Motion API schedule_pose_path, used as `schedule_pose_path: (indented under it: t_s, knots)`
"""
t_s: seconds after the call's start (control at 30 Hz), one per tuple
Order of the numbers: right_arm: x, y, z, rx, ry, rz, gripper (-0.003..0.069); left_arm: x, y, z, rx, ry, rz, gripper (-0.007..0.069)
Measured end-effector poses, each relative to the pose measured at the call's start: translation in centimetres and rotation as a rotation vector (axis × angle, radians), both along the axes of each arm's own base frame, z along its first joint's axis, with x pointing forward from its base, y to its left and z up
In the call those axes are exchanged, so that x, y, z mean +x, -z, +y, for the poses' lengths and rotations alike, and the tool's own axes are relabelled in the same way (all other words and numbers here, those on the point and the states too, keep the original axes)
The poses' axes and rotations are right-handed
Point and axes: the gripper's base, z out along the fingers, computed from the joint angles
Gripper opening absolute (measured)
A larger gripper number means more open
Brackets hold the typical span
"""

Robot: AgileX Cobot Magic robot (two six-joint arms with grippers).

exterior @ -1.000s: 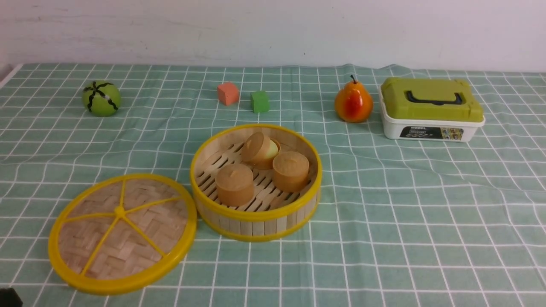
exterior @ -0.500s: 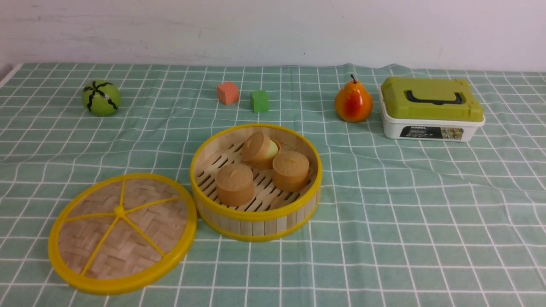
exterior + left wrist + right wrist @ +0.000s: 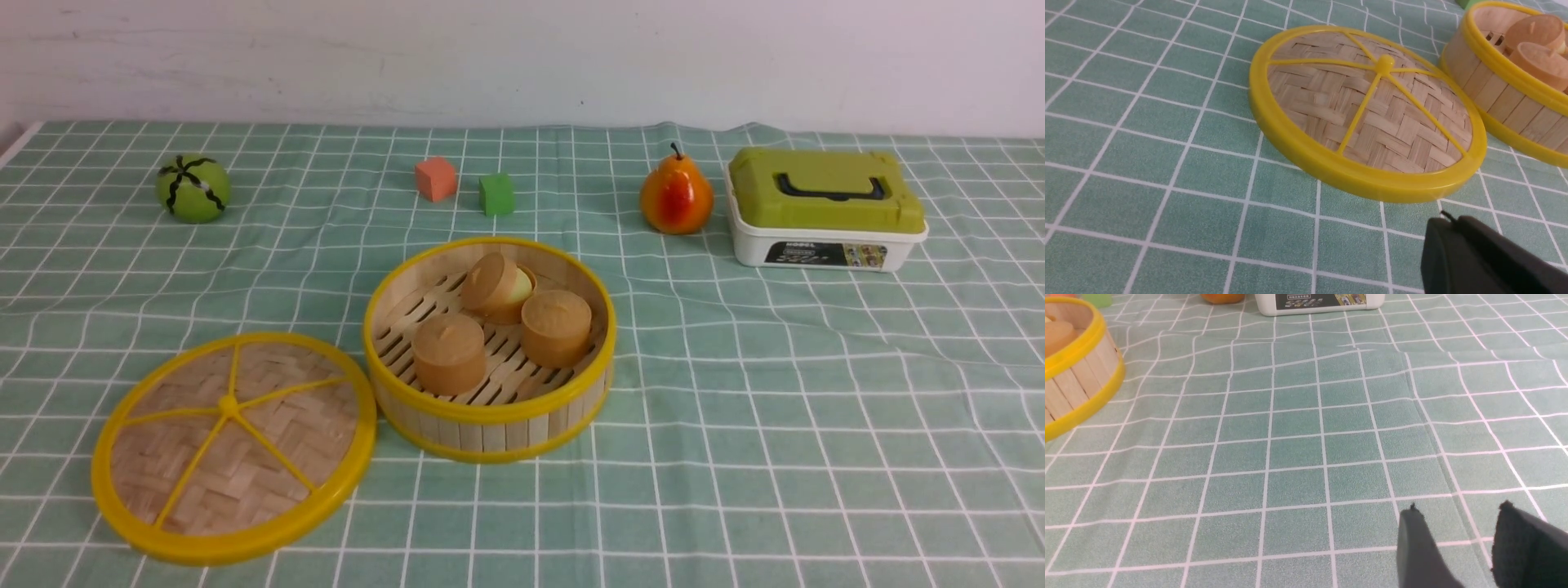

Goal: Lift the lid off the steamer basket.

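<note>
And the lid (image 3: 269, 445) is off, lying flat on the table (image 3: 784, 392) just beside the basket (image 3: 490, 420), on the basket's left, with three little tubs (image 3: 448, 353) sitting inside the basket! Beyond the basket stand a pink block (image 3: 437, 179) and a green block (image 3: 496, 194), the pear (image 3: 677, 194) behind it to the right! The left jaws (image 3: 1448, 216) are closed together, nothing in them, while the right jaws (image 3: 1459, 506) hang parted and hold nothing!

L & R jaws both dk grey to blk, tapered, w/ small jagged ridges nr tips
</note>
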Motion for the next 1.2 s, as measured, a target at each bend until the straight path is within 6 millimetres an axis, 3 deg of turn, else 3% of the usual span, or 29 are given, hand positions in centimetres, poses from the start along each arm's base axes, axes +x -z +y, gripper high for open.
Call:
schedule_pose_path:
  t_s: [1.2]
  knots:
    - [0.00,0.00,0.00,0.000,0.000,0.000,0.0244,0.00,0.01,0.00,-0.001,0.000,0.001,0.0040]
